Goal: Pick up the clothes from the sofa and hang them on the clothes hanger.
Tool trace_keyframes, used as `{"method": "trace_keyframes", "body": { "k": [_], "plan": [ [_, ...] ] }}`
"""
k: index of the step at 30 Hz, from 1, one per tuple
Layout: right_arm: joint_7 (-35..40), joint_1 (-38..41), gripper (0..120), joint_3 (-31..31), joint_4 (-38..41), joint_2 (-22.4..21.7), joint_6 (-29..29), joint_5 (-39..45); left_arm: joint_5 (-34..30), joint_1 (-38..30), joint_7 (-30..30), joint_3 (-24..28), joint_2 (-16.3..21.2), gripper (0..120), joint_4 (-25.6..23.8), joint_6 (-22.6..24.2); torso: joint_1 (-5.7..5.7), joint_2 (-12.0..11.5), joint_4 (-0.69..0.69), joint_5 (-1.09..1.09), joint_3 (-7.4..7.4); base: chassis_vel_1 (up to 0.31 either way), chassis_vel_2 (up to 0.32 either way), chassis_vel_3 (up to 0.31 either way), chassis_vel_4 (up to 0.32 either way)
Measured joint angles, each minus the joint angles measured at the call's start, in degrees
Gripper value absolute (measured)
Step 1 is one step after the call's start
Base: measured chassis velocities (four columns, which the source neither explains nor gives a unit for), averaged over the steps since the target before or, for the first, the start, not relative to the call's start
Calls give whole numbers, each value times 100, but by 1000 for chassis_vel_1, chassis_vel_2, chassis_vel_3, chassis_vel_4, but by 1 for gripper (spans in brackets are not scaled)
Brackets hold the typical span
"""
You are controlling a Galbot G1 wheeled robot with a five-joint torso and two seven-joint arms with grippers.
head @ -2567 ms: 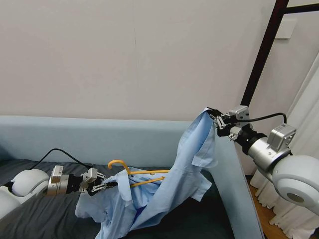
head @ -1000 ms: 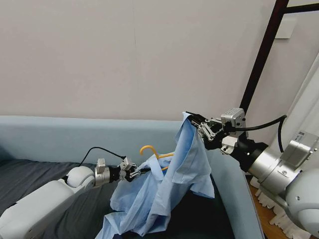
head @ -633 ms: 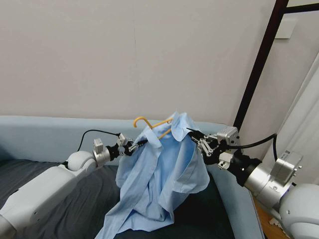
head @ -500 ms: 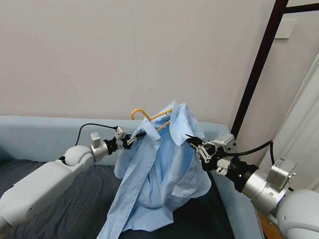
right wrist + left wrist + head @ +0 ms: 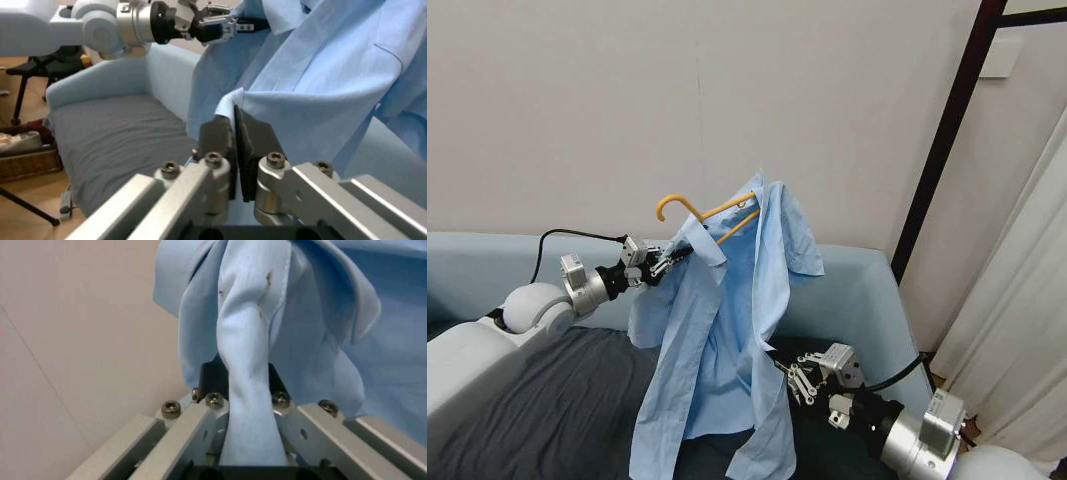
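Outstretched, the left gripper (image 5: 670,262) clamps the shirt (image 5: 717,370) beside its hanger (image 5: 689,209), raised high above the sofa (image 5: 547,400); the right gripper (image 5: 789,376), low, pinches a fold.

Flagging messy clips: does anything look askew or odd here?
The hanger is tilted, hook end lower, and the shirt hangs bunched and crooked on it. The left hand pinches fabric near the collar; the right hand grips a lower fold.
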Motion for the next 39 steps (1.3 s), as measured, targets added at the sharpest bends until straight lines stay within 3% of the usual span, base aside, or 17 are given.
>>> {"method": "trace_keyframes", "body": {
  "k": [15, 25, 32, 39],
  "plan": [
    [-487, -49, 56, 150, -153, -66, 413, -547, 39, 62, 7, 17, 104, 1, -60, 10, 0, 0, -1, 0, 0, 0, 0, 0, 0],
    [1018, 1002, 95, 131, -533, 255, 137, 896, 166, 475, 110, 12, 334, 1, -352, -8, 0, 0, 1, -1, 0, 0, 0, 0, 0],
    [1446, 2055, 100, -155, -995, 566, -273, 1556, 278, 539, 131, 132, 355, 1, -515, -38, 0, -1, 1, 1, 1, 0, 0, 0, 0],
    [1514, 3463, 100, -983, -1457, 708, -636, 2123, 404, 504, 211, 346, 358, 1, -608, -105, 0, 0, 0, 0, 1, 0, 0, 0, 0]
  ]
}}
